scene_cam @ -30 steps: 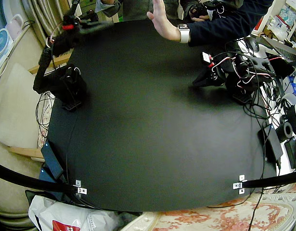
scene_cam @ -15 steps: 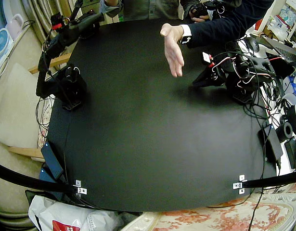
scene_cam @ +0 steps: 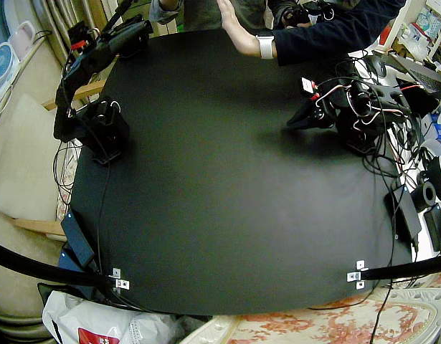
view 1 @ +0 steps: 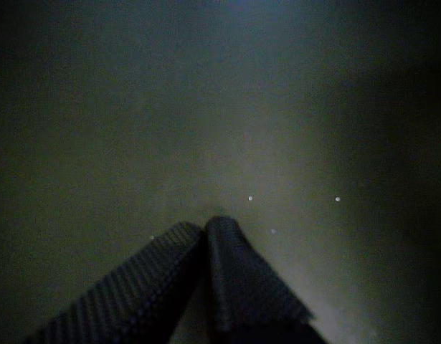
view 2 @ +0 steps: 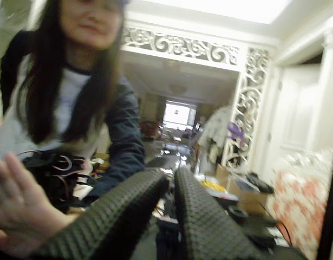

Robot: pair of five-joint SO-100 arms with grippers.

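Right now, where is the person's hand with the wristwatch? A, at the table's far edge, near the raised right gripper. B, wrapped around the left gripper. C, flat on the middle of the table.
A: the hand is at the far edge of the table, close to the raised right gripper without touching it, and well away from the left gripper.

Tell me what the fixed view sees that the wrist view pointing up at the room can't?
Only the fixed view shows the whole black table, the left gripper lying low on it, and loose cables hanging by the table's edge. Only the wrist view shows the white carved arch and the bright room beyond it. Both show the person's open hand and the right gripper, raised with its jaws nearly together and holding nothing.
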